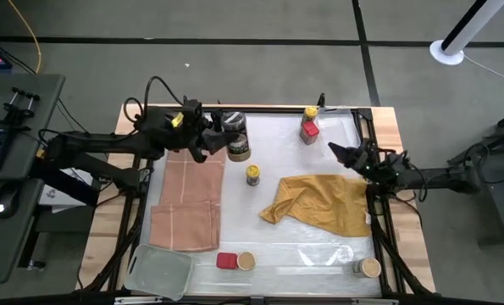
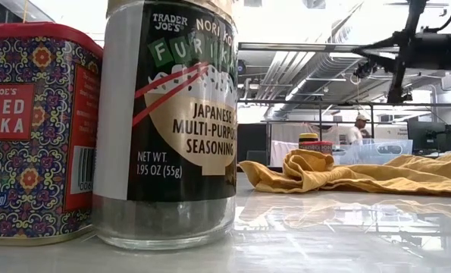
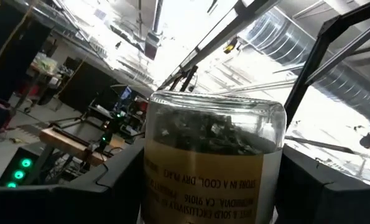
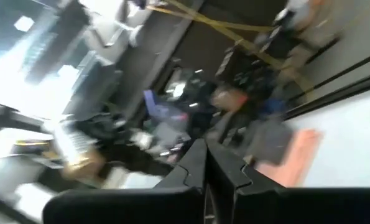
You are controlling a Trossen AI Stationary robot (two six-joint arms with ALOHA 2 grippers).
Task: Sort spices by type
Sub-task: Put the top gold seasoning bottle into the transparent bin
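My left gripper (image 1: pixel 220 137) is near the table's far edge, shut on a tan-topped jar (image 1: pixel 235 135) with a dark label, which fills the left wrist view (image 3: pixel 212 162). My right gripper (image 1: pixel 336 152) is shut and empty above the far right of the table, beside the mustard-yellow cloth (image 1: pixel 319 205). A yellow-capped jar (image 1: pixel 252 174) stands mid-table. Another yellow-capped jar (image 1: pixel 310 111) and a red tin (image 1: pixel 309 130) stand at the far edge. A red tin (image 1: pixel 226 261) and a tan-topped jar (image 1: pixel 246 261) stand at the near edge, with another tan-topped jar (image 1: pixel 369 268) near right. My left gripper pinches the jar's glass body (image 3: pixel 172 180) between its two fingers (image 3: pixel 104 190), one on each side. The fingers come from the table's left and lie across the jar. The jar is upside down, its tan cap (image 1: pixel 239 153) pointing down.
A pink cloth (image 1: pixel 188 199) lies flat at the left. A clear grey tray (image 1: pixel 160 271) sits at the near left corner. The furikake jar (image 2: pixel 172 121) and paprika tin (image 2: pixel 32 129) stand right before the low camera. The mustard cloth (image 2: pixel 361 173) lies crumpled behind them.
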